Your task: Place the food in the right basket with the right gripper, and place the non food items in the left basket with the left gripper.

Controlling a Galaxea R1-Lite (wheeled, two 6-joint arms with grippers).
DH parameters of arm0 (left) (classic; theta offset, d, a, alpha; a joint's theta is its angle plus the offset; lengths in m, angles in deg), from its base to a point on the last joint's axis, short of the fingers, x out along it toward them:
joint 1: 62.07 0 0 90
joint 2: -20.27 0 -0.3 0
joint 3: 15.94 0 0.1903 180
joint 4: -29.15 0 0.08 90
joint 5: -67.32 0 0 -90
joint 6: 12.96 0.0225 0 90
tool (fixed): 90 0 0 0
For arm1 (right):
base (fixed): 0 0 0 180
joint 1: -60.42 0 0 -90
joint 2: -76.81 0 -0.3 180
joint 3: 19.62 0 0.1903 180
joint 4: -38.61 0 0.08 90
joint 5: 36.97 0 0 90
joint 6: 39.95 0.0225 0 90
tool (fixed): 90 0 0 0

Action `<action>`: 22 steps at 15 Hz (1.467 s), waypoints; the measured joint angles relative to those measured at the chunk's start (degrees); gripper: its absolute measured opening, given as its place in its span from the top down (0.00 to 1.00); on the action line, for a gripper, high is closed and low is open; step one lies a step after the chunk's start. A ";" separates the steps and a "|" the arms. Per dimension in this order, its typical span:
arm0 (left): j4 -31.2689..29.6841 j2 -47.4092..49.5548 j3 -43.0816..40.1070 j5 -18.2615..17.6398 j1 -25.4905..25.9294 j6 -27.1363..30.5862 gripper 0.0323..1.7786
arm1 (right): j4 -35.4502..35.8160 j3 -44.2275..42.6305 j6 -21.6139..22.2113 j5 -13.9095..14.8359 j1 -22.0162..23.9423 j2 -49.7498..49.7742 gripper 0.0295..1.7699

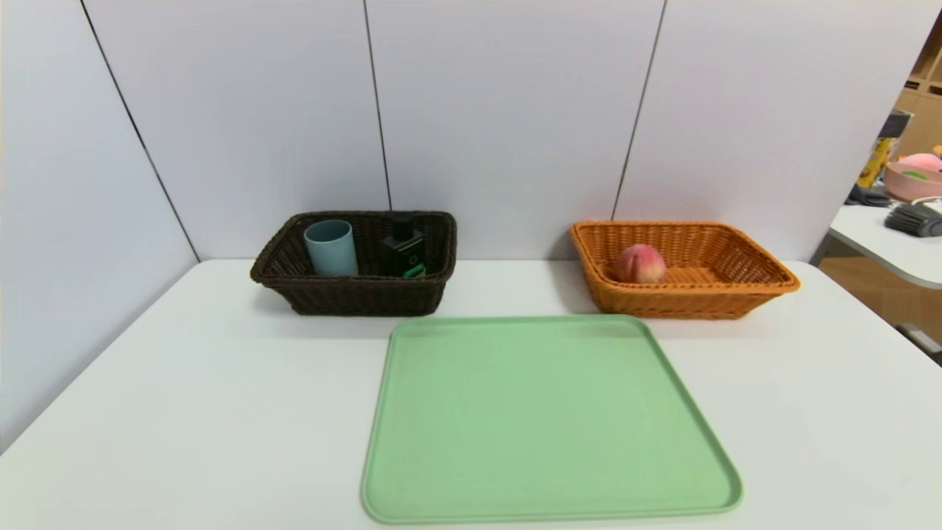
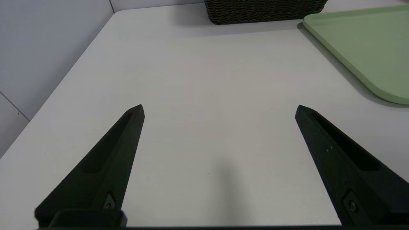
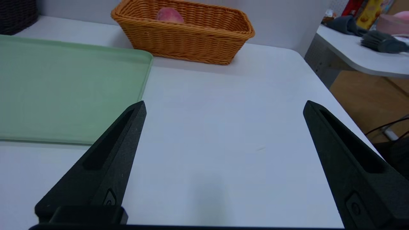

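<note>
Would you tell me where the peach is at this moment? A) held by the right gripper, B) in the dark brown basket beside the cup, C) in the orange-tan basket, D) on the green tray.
C: the peach lies inside the orange-tan basket, alone there, while the green tray holds nothing.
</note>
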 joint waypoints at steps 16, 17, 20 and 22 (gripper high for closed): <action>0.00 0.00 0.00 0.00 0.00 0.02 0.05 | -1.87 6.56 1.43 -4.32 -0.09 6.46 0.04; -0.02 0.00 0.00 -0.02 0.00 0.02 0.05 | -1.87 6.56 2.10 -4.23 -0.09 6.44 0.04; 0.00 0.00 0.00 0.00 0.00 0.00 0.05 | -1.74 6.56 2.28 -4.01 -0.09 6.44 0.04; -0.02 0.00 0.00 -0.02 0.00 0.02 0.05 | -1.77 6.56 2.15 -4.05 -0.09 6.44 0.04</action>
